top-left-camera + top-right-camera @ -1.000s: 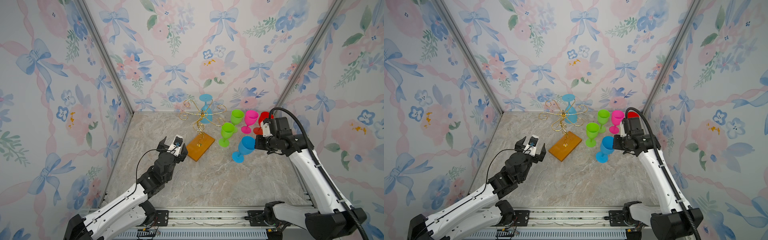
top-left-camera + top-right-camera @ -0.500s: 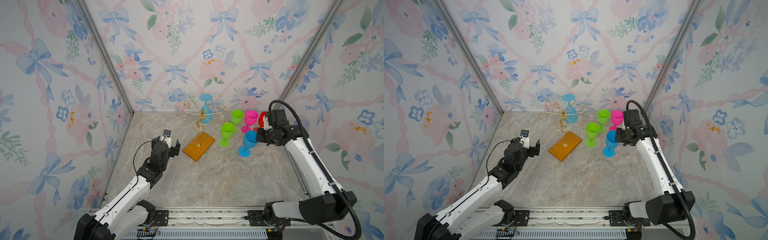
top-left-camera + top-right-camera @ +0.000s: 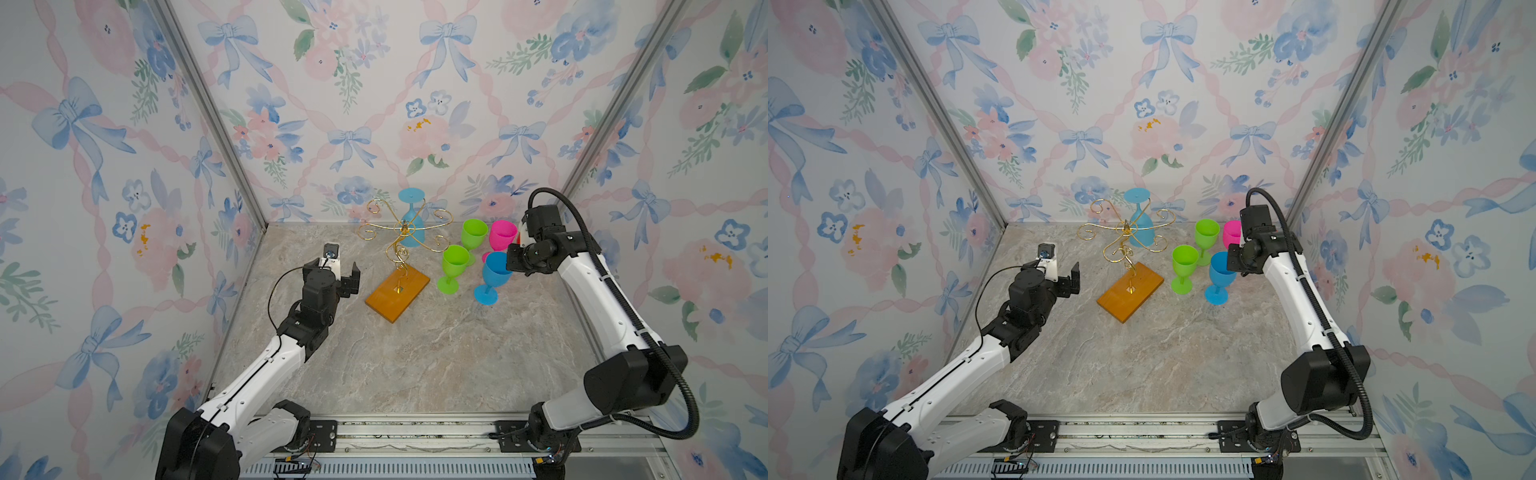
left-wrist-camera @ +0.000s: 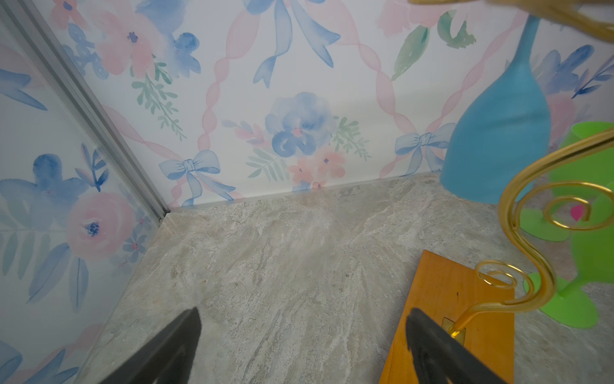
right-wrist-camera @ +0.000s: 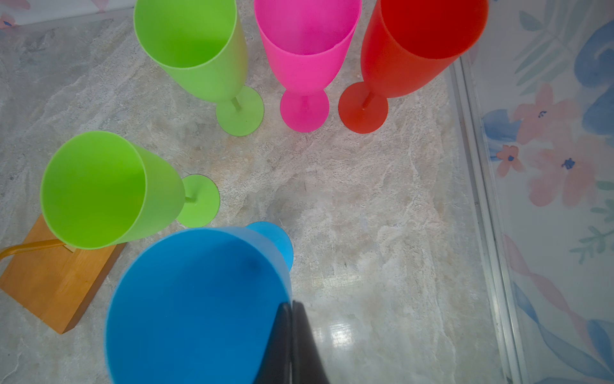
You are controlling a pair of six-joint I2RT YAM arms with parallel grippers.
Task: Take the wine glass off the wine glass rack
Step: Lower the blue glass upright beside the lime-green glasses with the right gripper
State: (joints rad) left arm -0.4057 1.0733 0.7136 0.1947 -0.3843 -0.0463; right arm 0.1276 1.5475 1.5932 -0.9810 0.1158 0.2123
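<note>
Right end effector [image 5: 290,309] is pinching the rim of a blue glass [image 3: 494,270] held up off the table [image 3: 415,353], so I'd call this the carry; next it needs to lower the glass before letting go. Left end effector [image 4: 300,327] gapes empty beside the wine glass rack [image 3: 397,295], where one blue wine glass [image 3: 411,232] hangs upside down. Six total: two blue, two green glasses [image 3: 456,262], one pink glass [image 3: 502,235], one red glass [image 5: 422,43].
</note>
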